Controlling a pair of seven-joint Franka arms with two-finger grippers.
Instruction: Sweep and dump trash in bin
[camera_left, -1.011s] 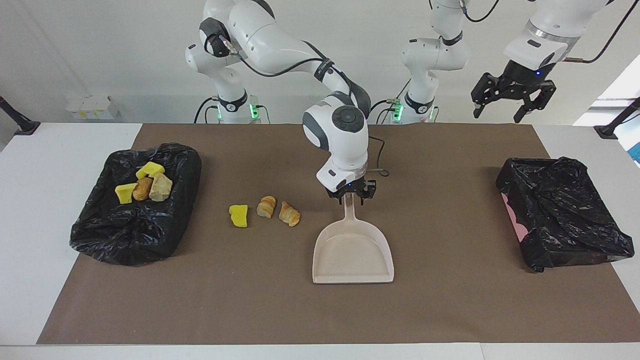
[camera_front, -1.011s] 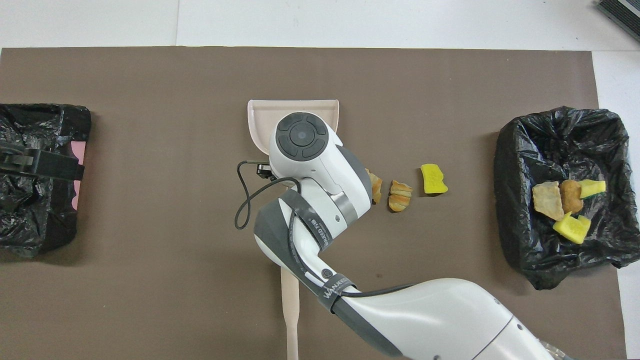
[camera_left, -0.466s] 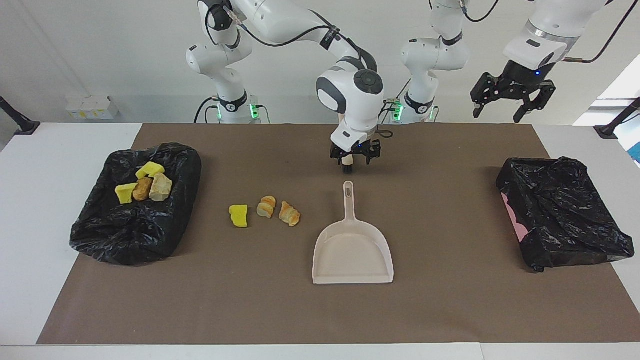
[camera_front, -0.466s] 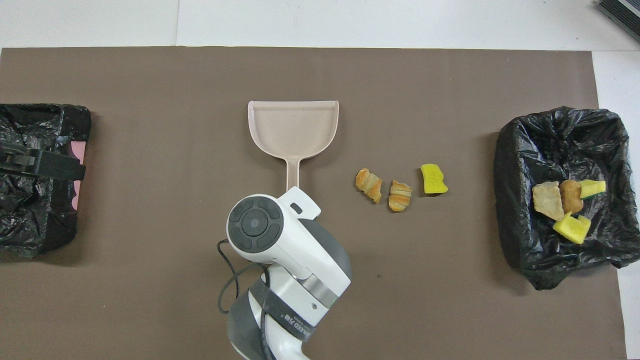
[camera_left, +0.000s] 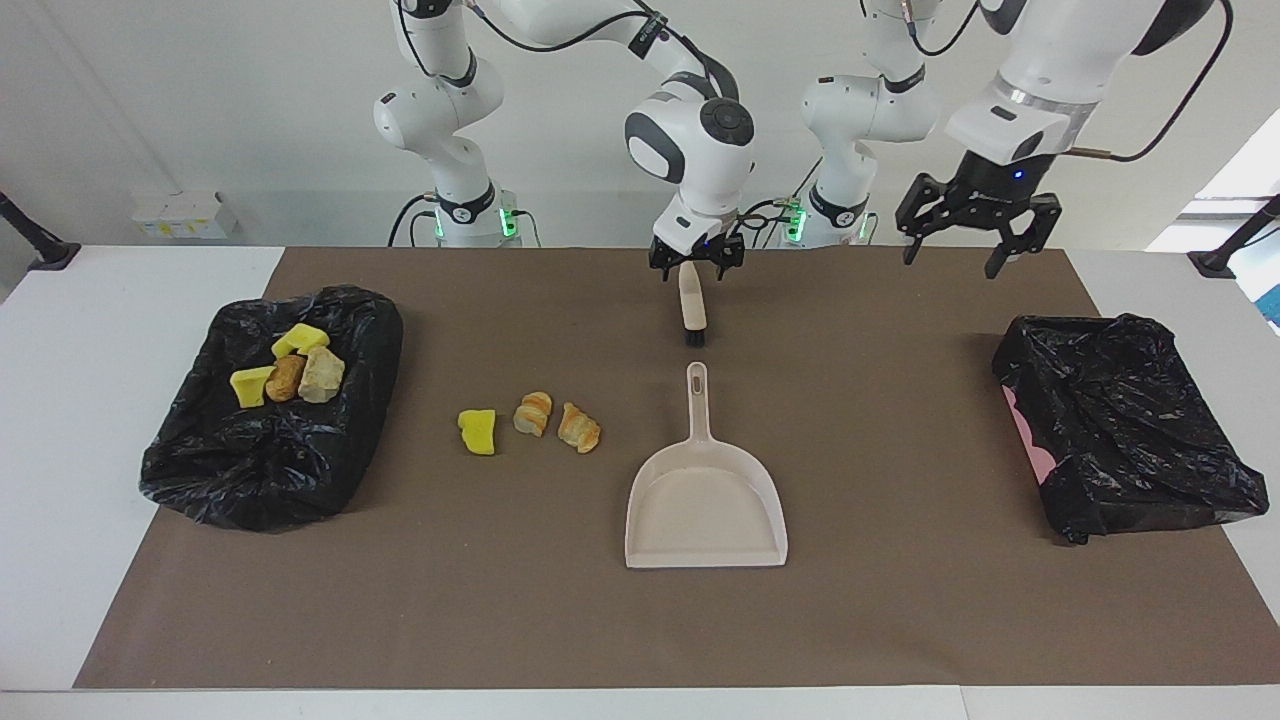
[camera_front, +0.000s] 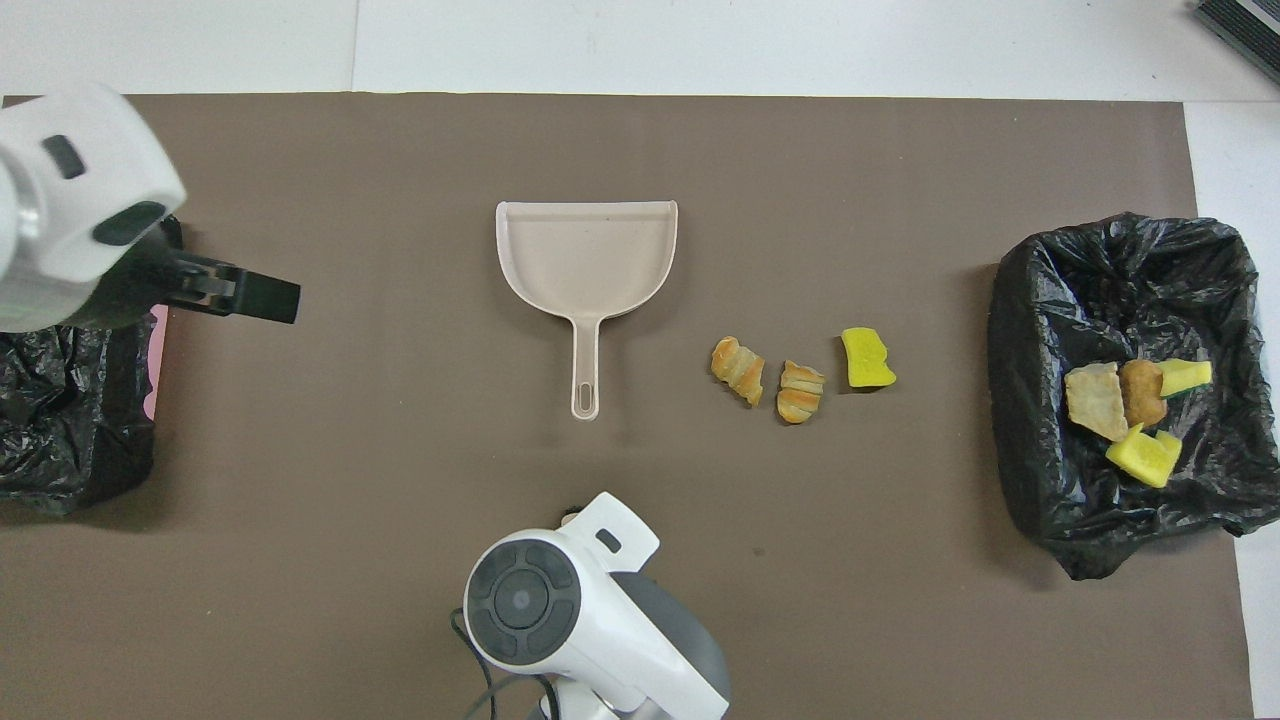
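Three loose scraps of trash lie in a row on the brown mat: a yellow sponge chunk (camera_left: 478, 431) (camera_front: 867, 358) and two croissant pieces (camera_left: 533, 413) (camera_left: 579, 428) (camera_front: 800, 391) (camera_front: 738, 369). Several more lie in the black-bagged bin (camera_left: 250, 490) (camera_front: 1040, 300) at the right arm's end. The beige dustpan (camera_left: 705, 490) (camera_front: 587, 255) lies free mid-mat, handle toward the robots. Nearer the robots lies the brush (camera_left: 690, 312). My right gripper (camera_left: 697, 268) hangs open over its handle end. My left gripper (camera_left: 975, 238) is open and empty in the air.
A second black-bagged bin (camera_left: 1125, 440) (camera_front: 60, 430) with a pink edge sits at the left arm's end of the table. In the overhead view the right arm's wrist (camera_front: 560, 610) hides the brush. White tabletop surrounds the mat (camera_left: 900, 620).
My right gripper opened off the dustpan's handle, rose and drew back toward the robots to over the brush. My left gripper shifted inward, away from its bin.
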